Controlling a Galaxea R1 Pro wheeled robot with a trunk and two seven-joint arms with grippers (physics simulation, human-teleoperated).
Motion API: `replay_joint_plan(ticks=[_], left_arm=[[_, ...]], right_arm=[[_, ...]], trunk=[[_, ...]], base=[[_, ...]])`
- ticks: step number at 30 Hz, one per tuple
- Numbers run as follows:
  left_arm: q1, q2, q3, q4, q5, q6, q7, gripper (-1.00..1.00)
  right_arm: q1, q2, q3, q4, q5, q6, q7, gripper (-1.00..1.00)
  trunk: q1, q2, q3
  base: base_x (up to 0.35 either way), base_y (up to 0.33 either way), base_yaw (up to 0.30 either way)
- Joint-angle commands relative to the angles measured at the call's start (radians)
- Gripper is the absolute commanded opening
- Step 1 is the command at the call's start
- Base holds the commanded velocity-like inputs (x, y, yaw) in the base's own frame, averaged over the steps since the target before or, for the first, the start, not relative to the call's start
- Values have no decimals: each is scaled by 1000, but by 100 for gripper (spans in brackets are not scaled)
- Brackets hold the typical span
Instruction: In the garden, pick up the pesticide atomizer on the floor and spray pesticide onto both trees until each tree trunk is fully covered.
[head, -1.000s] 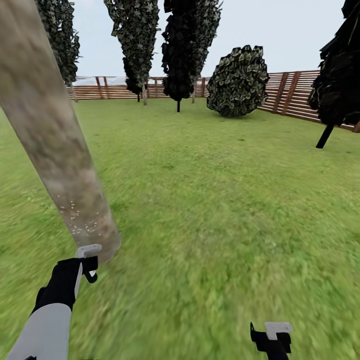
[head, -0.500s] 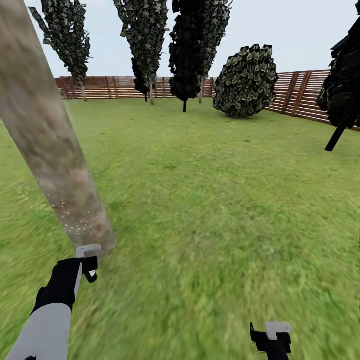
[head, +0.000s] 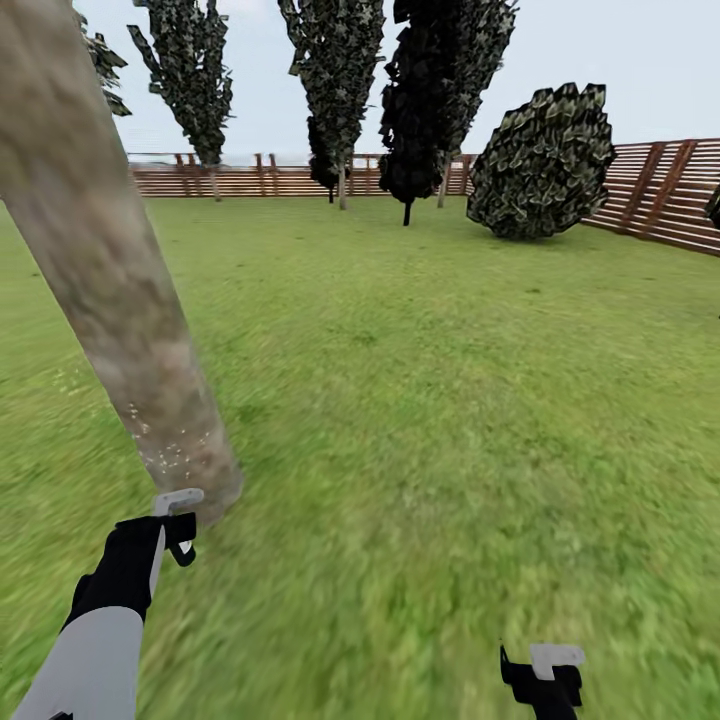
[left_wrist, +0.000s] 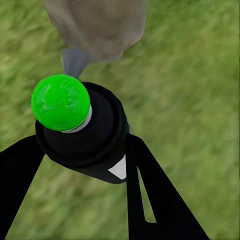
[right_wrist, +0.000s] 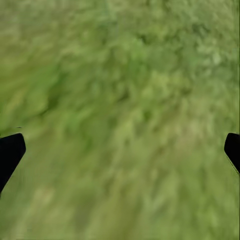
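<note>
Head view: trunk (head: 110, 280) runs from upper left down to lower left of frame, leaning, mottled grey-brown, base flared on the grass (head: 430, 400). White specks (head: 170, 450) dot its lower part, just above the base. Left gripper (head: 176, 520) sits at lower left, just below and beside the trunk base, on a black wrist w/ grey-white forearm.

Left wrist view: atomizer (left_wrist: 82, 132), black body w/ bright green round cap & small white patch, sits between the black fingers (left_wrist: 150, 195), jaws clenched on it. Trunk base at top of frame, close ahead of the bottle.

Right gripper (head: 545, 672) at bottom right of head view, over bare grass, well apart from the trunk. Right wrist view: finger tips (right_wrist: 10, 152) at far left & right edges, jaws spread wide, holding nothing.

Background: fence (head: 660, 195) across upper frame, tall dark trees (head: 435, 90) & a round bush (head: 545, 160) upper right.
</note>
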Motion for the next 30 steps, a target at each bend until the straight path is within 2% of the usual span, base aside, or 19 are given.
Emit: replay_joint_plan(ticks=[1,9,15,19,28,30], left_arm=[[-1,-1,3,-1,-11,3,-9,-100],[-1,-1,3,-2,-11,3,-8,-100],[-1,1,4,-12,-11,3,-8,-100],[-1,1,6,-15,-11,3,-9,-100],[-18,17,2,-19,-14,18,-19,-100],[-50,14,1,-18,-18,26,-18,-100]], right_arm=[[-1,-1,-5,2,11,-3,-6,100],[-1,-1,-5,2,11,-3,-5,100],[-1,-2,-5,0,11,-3,-6,100],[-1,-3,-5,0,11,-3,-6,100],[-1,-1,-5,0,11,-3,-6,100],[-1,-1,-5,0,11,-3,-6,100]], trunk=[[0,0,-1],[0,0,-1],[0,0,-1],[0,0,-1],[0,0,-1],[0,0,-1]], base=[[241,-191,243],[114,-241,82],[-7,-273,1],[-193,-212,17],[-95,-53,244],[-2,-1,276]])
